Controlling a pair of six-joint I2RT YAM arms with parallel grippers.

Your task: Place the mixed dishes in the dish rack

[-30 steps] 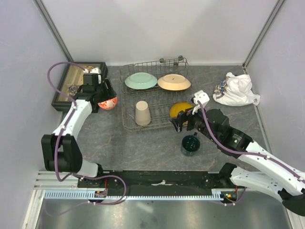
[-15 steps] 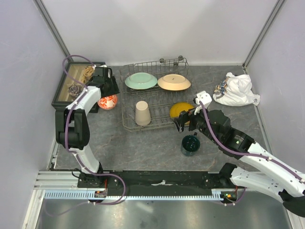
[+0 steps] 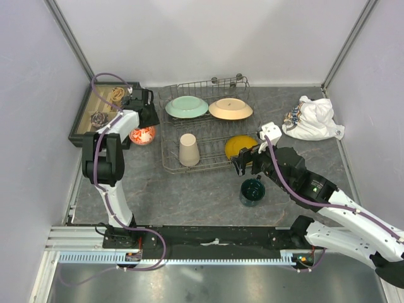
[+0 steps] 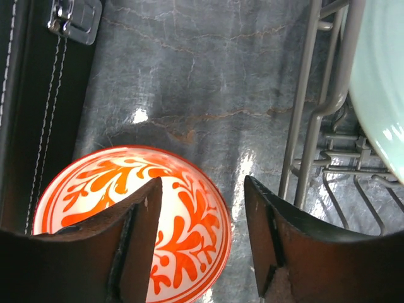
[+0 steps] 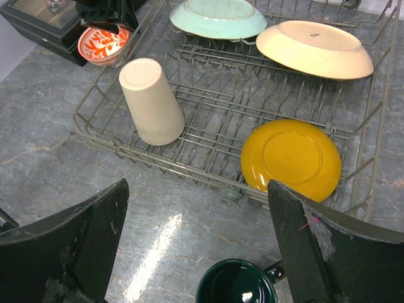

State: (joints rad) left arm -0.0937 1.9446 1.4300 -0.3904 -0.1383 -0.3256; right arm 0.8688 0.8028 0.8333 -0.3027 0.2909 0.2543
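The small red-orange bowl (image 4: 132, 221) stands on the table left of the dish rack (image 3: 189, 168). My left gripper (image 4: 202, 186) is open and straddles the bowl's right rim, one finger over its inside and the other over the table; nothing is gripped. In the rack lie the pale green plate (image 3: 187, 106), the tan plate (image 3: 230, 109), the yellow plate (image 3: 240, 146) and the upturned beige cup (image 3: 189, 149). The dark green mug (image 5: 237, 285) stands upright on the table in front of the rack. My right gripper (image 5: 197, 189) hovers wide open above and just behind it.
A dark glass-topped display box (image 3: 101, 113) stands right beside the bowl on its left. A white cloth bundle (image 3: 314, 118) lies at the back right. The rack's wire wall (image 4: 303, 158) runs close to my left gripper's right finger.
The left arm has reached down and swung its gripper over the bowl's rack-side rim, and its jaws have narrowed a little. The right arm has barely moved.
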